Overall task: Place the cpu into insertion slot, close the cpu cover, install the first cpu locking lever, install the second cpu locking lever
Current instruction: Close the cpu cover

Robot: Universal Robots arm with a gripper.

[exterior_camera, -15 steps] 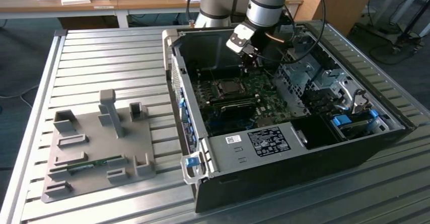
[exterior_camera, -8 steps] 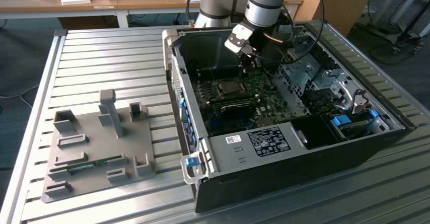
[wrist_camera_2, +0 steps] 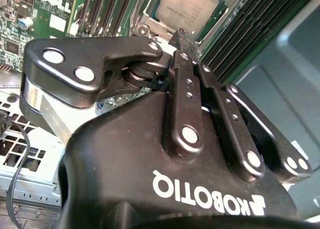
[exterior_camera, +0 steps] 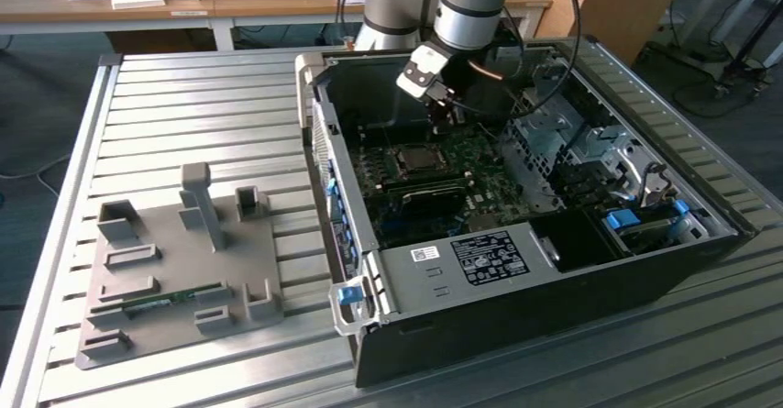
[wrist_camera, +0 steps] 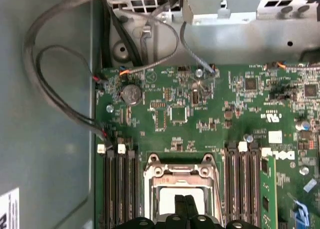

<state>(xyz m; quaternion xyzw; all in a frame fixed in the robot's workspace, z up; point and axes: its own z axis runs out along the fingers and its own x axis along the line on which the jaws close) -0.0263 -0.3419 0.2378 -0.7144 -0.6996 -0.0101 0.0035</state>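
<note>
Wooden desks (exterior_camera: 245, 0) are seen at the back of the room, and in front of them a ribbed metal table (exterior_camera: 208, 105) is set. On the table, towards the exterior view's left, a grey moulded tray (exterior_camera: 171, 270) is laid, with a green memory stick (exterior_camera: 159, 300) lodged in one of its slots. Towards the exterior view's right an open computer case (exterior_camera: 514, 335) is placed, and the arm is reached down into it.

Inside the case a green circuit board (wrist_camera: 175, 114) is shown in the first wrist view, with a round coin battery (wrist_camera: 131, 94) and looped grey cables (wrist_camera: 50, 89) beside it. Rows of black memory slots (wrist_camera: 120, 189) are ranged on either side of the socket.

The chip (exterior_camera: 413, 158) (wrist_camera_2: 187, 6) (wrist_camera: 165, 204) is seated in the socket on the board, its pale grey top turned upward. The silvery metal cover (wrist_camera: 182, 174) (wrist_camera_2: 142, 26) is seen lying as a frame around the chip's edges. Whether the locking levers are latched cannot be told.

The claw (exterior_camera: 448, 113) (wrist_camera_2: 182, 36) (wrist_camera: 186, 201) is held over the socket, with its tips pointed at the chip. Its two black fingers (wrist_camera_2: 187, 89) are pressed together side by side, and nothing is pinched between them. Whether the tips are touching the chip cannot be told.
</note>
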